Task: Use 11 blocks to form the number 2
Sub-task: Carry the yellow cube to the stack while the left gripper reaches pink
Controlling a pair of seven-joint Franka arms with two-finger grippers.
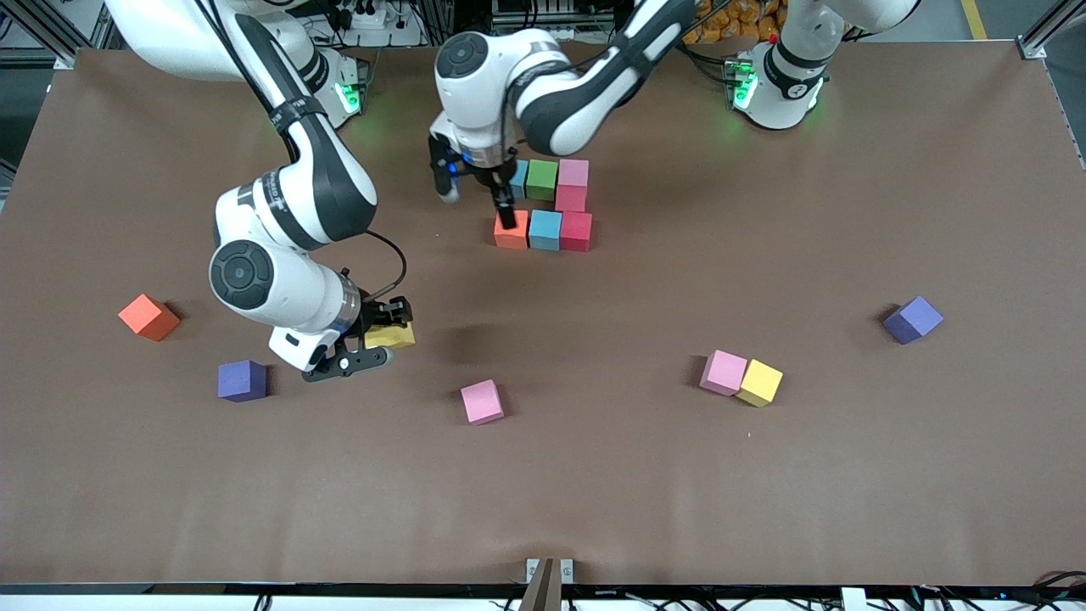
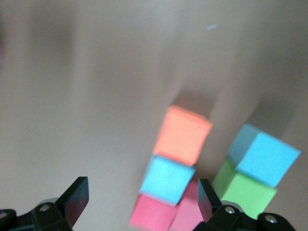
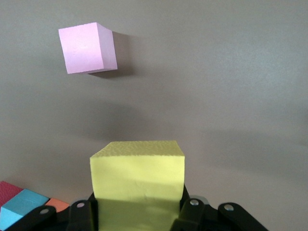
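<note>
The number 2 (image 1: 547, 206) is partly built near the robots' bases: a row of light blue foam cube (image 1: 518, 178), green foam cube (image 1: 541, 179) and pink foam cube (image 1: 573, 173); a red cube (image 1: 570, 198) beneath; then orange foam cube (image 1: 511, 230), second light blue cube (image 1: 545, 230) and second red cube (image 1: 576, 232). Seven blocks look placed, four remain.

The left tool (image 1: 477, 204) hovers over the orange cube, jaws wide apart, holding nothing.

The right tool (image 1: 373, 339), over the brown bench (image 1: 848, 475) toward the right arm's end, is clamped on a yellow foam cube (image 3: 138, 185).

Loose: a pink cube (image 1: 482, 401), another pink cube (image 1: 724, 372) touching a yellow cube (image 1: 760, 383), and a spare orange cube (image 1: 148, 317).
</note>
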